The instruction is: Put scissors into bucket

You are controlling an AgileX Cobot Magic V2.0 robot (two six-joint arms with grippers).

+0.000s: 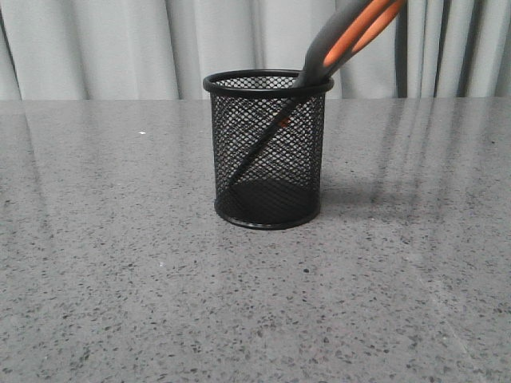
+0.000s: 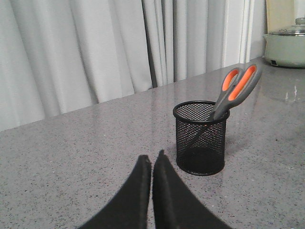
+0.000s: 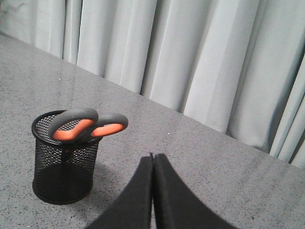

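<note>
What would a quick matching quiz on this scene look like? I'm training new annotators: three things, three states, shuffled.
Things:
1. scissors
2. bucket
3. left gripper
4. pot

States:
A. slightly open, holding nothing
B. upright on the table
C. leaning blades-down, handles over the rim
D. pale green, at the far table edge

Pairs: 1-C, 2-B, 3-A, 4-D

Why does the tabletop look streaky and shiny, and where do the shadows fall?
Front view: pale curtain reflections streak the polished table; the bucket casts a soft shadow to its right. Left wrist view: glare brightens the table near the scissors. Right wrist view: all sharp, shadow faint.
</note>
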